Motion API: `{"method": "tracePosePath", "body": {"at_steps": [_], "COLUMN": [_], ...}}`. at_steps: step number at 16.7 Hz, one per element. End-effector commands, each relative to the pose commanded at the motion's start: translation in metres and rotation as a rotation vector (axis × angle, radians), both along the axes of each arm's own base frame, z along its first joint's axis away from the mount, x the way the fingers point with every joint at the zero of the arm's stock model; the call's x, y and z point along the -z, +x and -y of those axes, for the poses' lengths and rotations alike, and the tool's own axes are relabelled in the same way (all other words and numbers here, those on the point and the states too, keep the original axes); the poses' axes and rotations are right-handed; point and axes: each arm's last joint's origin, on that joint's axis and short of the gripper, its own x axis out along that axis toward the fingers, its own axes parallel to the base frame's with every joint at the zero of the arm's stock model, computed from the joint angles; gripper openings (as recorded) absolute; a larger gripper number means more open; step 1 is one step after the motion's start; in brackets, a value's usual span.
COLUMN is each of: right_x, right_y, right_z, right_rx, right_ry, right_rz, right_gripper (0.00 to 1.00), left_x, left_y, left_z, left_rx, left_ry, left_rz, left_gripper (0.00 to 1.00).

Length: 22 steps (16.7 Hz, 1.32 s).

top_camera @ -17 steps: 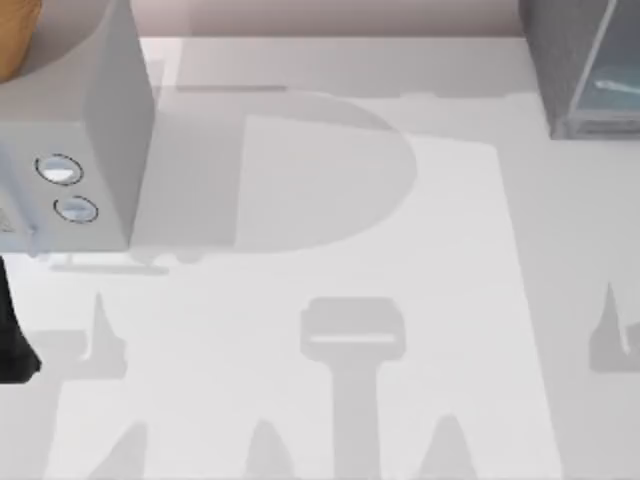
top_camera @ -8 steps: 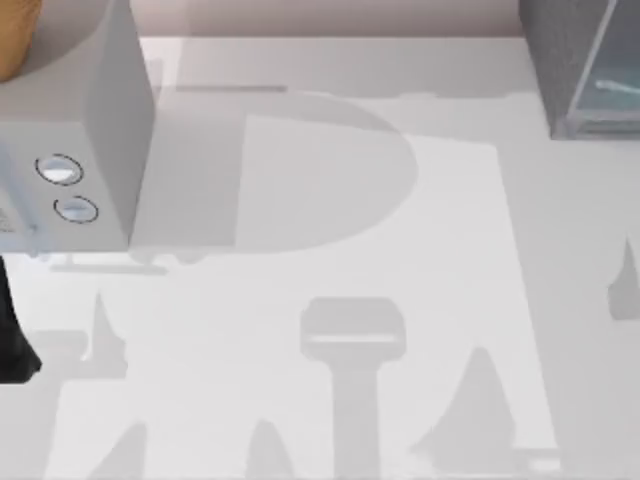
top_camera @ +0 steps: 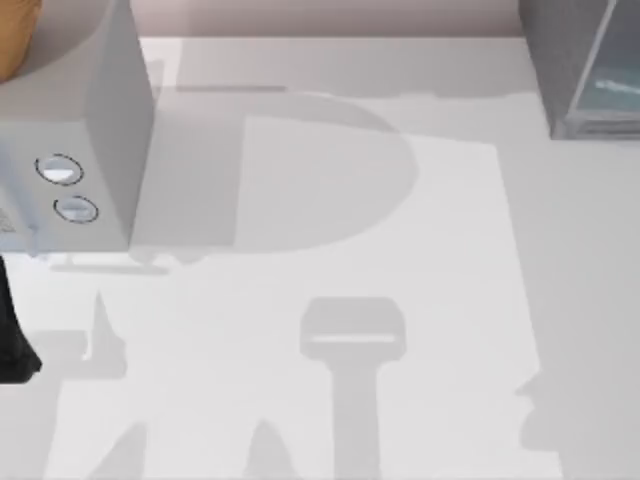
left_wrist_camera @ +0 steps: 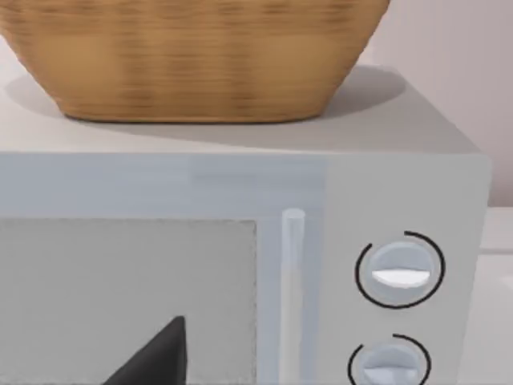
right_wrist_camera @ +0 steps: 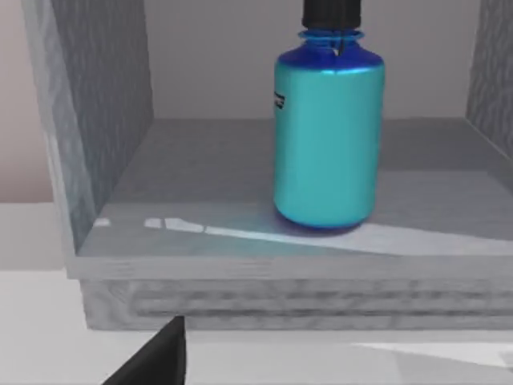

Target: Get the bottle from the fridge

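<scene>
The bottle point(right_wrist_camera: 329, 136), bright blue with a black cap, stands upright on the floor inside the fridge point(right_wrist_camera: 104, 120), whose front is open toward my right wrist camera. A dark tip of my right gripper point(right_wrist_camera: 156, 357) shows in front of the fridge's lower edge, well apart from the bottle. From above, the fridge point(top_camera: 570, 60) stands at the table's far right corner with a pale glassy panel point(top_camera: 615, 90). A black part of my left arm point(top_camera: 12, 340) sits at the left edge. A dark tip of the left gripper point(left_wrist_camera: 156, 357) faces the grey box.
A grey box with two round dials point(top_camera: 70, 150) stands at the far left, with a woven basket point(left_wrist_camera: 192, 56) on top of it. The white table point(top_camera: 330, 230) stretches between the box and the fridge, crossed by grey shadows.
The right arm's shadow on the table has slid to the right. The left arm, the grey box and the fridge have not moved.
</scene>
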Motion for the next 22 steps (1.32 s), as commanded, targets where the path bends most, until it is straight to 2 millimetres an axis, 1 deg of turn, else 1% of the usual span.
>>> {"method": "tracePosePath", "body": {"at_steps": [3,5,11,13,15,17,19,22], "right_x": [0.014,0.019,0.021,0.021,0.023,0.024,0.026,0.029], "right_y": [0.004,0.005,0.004,0.007,0.02,0.039,0.064,0.108], "right_z": [0.012,0.017,0.017,0.018,0.022,0.027,0.03,0.031], "right_rx": [-0.002,-0.003,-0.005,-0.005,0.0,0.009,0.015,0.015], "right_ry": [-0.002,-0.006,-0.006,-0.005,-0.006,-0.008,-0.007,-0.006], "right_rz": [0.009,0.016,0.016,0.015,0.012,0.012,0.008,0.006], "right_gripper": [1.0,1.0,1.0,1.0,1.0,1.0,1.0,1.0], "left_x": [0.0,0.0,0.0,0.0,0.0,0.0,0.0,0.0], "left_y": [0.0,0.0,0.0,0.0,0.0,0.0,0.0,0.0], "left_z": [0.0,0.0,0.0,0.0,0.0,0.0,0.0,0.0], "left_rx": [0.0,0.0,0.0,0.0,0.0,0.0,0.0,0.0], "left_ry": [0.0,0.0,0.0,0.0,0.0,0.0,0.0,0.0], "left_rz": [0.0,0.0,0.0,0.0,0.0,0.0,0.0,0.0], "left_gripper": [1.0,1.0,1.0,1.0,1.0,1.0,1.0,1.0]}}
